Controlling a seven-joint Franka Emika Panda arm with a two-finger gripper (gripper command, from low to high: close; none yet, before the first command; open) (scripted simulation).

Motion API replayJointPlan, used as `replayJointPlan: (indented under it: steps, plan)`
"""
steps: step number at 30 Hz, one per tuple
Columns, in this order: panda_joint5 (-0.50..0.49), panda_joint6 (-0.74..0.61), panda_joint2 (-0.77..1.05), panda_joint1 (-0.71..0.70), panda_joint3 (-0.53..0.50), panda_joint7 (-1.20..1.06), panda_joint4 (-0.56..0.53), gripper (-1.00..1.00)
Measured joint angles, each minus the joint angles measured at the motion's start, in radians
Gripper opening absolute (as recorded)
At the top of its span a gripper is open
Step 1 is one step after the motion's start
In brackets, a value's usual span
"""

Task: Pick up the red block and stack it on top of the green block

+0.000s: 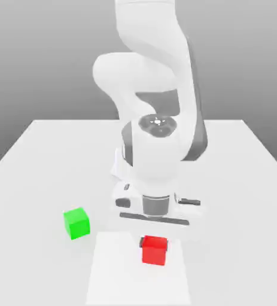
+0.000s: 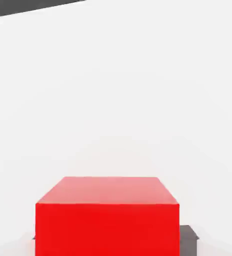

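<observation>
The red block (image 1: 154, 250) sits between the fingers of my gripper (image 1: 154, 244) near the table's front, a little to the exterior view's right of centre. A dark finger (image 1: 142, 242) presses against its side. In the hand view the red block (image 2: 107, 215) is very close, with a dark finger pad (image 2: 187, 239) touching one side, so the gripper (image 2: 107, 240) is shut on it. Whether the block rests on the table or is just off it, I cannot tell. The green block (image 1: 76, 223) stands alone on the table to the exterior view's left, apart from the gripper.
The white table (image 1: 39, 161) stretches wide around both blocks. A brighter white rectangular patch (image 1: 137, 284) lies under and in front of the red block. The arm's bulky white body (image 1: 155, 137) rises directly behind the gripper.
</observation>
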Motion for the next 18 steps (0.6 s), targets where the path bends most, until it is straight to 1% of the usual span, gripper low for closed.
replayJointPlan:
  steps: [4, 7, 9, 18]
  plan:
    - [0.067, -0.101, -0.120, -0.022, 0.037, -0.048, -0.017, -1.00]
    - [0.105, -0.183, -0.218, -0.022, 0.041, -0.061, -0.034, -1.00]
    - [0.123, -0.209, -0.258, -0.024, 0.015, 0.003, -0.048, -1.00]
    - [0.147, -0.273, -0.392, -0.199, -0.037, 0.441, -0.117, -1.00]
